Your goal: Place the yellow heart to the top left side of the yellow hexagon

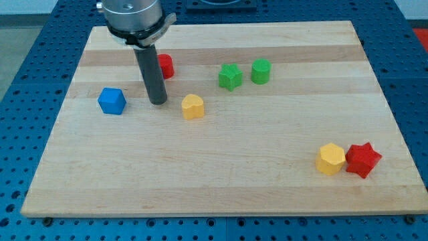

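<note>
My tip (158,102) stood left of centre, just left of the yellow heart (192,106); no hand on this rig. The hexagon (331,158) sat lower right, touching the red star (362,159). An off-centre push could have spun the heart aside.

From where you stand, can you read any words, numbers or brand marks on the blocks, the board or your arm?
None to read. The wooden board is bare, and the blocks, such as the yellow heart and yellow hexagon, carry no print. My tip, left of the heart, is plain dark.
</note>
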Robot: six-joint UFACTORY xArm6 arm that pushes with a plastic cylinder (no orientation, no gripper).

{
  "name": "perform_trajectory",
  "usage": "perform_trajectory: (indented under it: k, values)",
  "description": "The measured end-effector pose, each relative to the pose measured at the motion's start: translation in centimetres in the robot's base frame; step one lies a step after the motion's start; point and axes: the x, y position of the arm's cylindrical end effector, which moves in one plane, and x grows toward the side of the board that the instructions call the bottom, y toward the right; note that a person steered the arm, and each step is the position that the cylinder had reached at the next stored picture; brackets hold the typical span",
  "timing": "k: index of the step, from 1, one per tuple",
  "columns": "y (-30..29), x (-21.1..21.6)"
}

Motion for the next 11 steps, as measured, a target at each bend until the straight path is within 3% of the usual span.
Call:
perform_trajectory:
  k: [11]
  values:
    - [24.2,7.4]
